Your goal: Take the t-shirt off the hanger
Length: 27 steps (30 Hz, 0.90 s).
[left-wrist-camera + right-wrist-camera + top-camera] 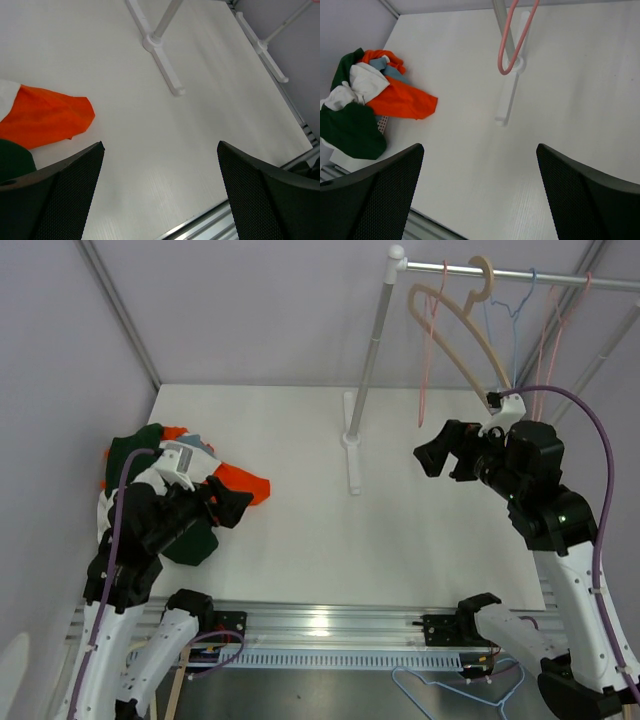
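A pile of t-shirts (150,455), orange, dark green, white and blue, lies on the white table (330,530) at the left. The hangers on the rack rail (520,276) are bare: a beige one (465,335), a pink one (428,350) and thin blue and pink ones (530,310). No shirt on a hanger shows. My left gripper (235,508) is open and empty beside the pile; its wrist view (160,190) shows the orange shirt (47,117) to the left. My right gripper (440,455) is open and empty below the beige hanger; its wrist view (477,195) shows the pile (365,100) and the pink hanger (512,40).
The rack's upright pole (368,350) stands on a cross foot (352,445) in the middle of the table, also seen in the left wrist view (162,60). A metal rail (330,625) runs along the near edge. A blue wire hanger (440,685) lies below it.
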Available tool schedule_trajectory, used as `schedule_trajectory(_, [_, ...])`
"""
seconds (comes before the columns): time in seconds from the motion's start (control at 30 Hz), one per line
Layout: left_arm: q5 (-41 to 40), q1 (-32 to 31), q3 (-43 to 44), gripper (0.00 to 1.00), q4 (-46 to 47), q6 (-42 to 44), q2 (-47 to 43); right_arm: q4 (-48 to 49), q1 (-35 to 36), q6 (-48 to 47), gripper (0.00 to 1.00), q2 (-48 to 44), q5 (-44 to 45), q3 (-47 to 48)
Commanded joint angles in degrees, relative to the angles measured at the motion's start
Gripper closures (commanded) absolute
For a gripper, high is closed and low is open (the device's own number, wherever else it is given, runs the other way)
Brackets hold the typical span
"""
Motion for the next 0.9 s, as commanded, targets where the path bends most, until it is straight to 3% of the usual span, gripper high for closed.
schedule_trajectory(0.0, [-2.0,-3.1,1.3,0.0,1.2,1.8,0.4,-0.5,0.8,-0.2,0.01,-2.9,-0.9,-0.4])
schedule_trajectory(0.87, [-4.6,-4.8,3.4,0.01,1.6,3.4,1.7,-0.3,0.7,-0.2,0.01,-5.0,-1.6,-3.7])
